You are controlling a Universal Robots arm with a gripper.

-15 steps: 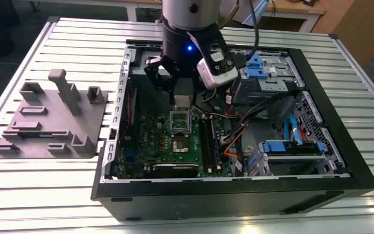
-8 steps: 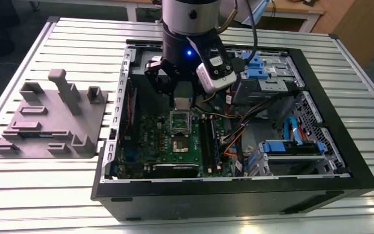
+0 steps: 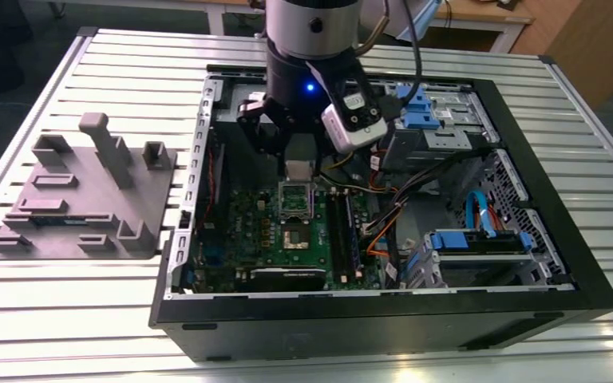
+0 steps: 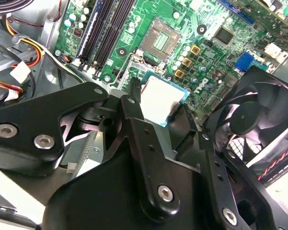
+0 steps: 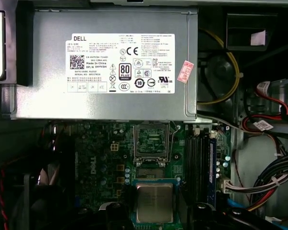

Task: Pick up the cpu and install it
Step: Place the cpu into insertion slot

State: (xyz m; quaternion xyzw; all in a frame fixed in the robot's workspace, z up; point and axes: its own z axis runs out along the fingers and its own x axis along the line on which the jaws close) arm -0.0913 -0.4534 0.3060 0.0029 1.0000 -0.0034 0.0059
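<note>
The cpu [image 5: 154, 203] — thin, light, stiff, probably slick on top and fragile underneath — is held by opposite edges, the gripper [image 4: 159, 103] clenched on it above the green board [image 5: 98, 163].

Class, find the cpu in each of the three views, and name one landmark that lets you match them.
Exterior view: cpu in the pincer, over the board, at the exterior view's left of the memory slots.
Second wrist view: cpu clamped in the pincer, memory slots beyond.
First wrist view: cpu alongside the memory slots.
Shared landmark: the memory slots.
</note>
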